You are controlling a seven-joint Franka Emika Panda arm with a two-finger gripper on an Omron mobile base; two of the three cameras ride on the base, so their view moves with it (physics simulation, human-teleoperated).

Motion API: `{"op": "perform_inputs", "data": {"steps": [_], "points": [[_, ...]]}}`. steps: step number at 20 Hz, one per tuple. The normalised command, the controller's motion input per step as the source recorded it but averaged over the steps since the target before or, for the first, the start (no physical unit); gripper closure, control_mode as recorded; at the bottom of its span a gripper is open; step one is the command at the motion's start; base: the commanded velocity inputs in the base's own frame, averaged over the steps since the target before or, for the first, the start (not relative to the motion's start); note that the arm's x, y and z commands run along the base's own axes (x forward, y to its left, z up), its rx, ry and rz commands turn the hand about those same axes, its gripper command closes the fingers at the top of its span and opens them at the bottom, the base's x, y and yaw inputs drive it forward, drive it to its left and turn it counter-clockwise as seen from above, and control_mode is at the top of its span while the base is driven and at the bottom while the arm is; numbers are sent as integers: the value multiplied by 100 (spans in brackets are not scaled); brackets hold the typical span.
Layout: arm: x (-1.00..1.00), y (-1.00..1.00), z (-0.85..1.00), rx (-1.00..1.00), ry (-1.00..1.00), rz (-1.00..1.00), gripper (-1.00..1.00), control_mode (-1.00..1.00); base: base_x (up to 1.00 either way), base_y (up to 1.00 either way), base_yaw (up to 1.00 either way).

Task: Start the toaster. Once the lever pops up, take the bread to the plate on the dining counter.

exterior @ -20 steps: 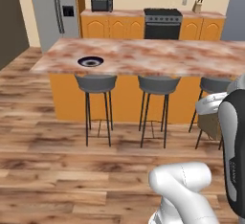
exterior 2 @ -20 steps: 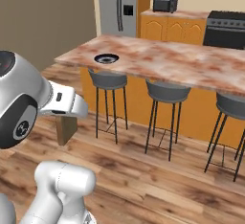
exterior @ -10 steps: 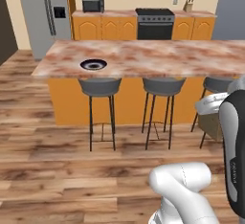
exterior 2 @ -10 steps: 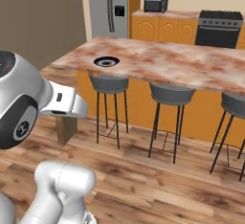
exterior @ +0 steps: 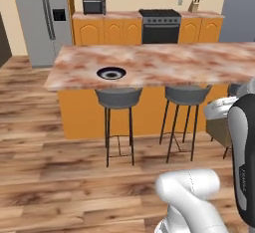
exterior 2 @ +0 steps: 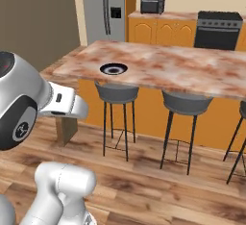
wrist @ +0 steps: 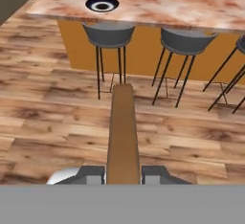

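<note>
Now the counter and plate, upper left, loom closer; the gripper stays clamped on the bread.

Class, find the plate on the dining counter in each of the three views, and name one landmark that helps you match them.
Left base view: the plate lies left of centre, near the dining counter's front edge.
Right base view: the plate lies upper left of centre, near the counter's left end.
Hand view: the plate sits at the top left.
Shared landmark: the grey stool directly below the plate.
</note>
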Motion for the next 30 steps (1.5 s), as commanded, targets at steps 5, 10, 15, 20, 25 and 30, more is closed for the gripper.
{"op": "perform_inputs", "data": {"steps": [5, 10, 15, 20, 25, 30], "points": [[0, 0, 0, 0, 0, 0, 100, 100, 73, 50, -17], [0, 0, 0, 0, 0, 0, 100, 100, 75, 38, -17], [0, 0, 0, 0, 0, 0, 100, 100, 69, 28, -15], [0, 0, 0, 0, 0, 0, 100, 100, 60, 25, -9], [0, 0, 0, 0, 0, 0, 100, 100, 44, 38, -4], [0, 0, 0, 0, 0, 0, 100, 100, 47, 57, 0]]}}
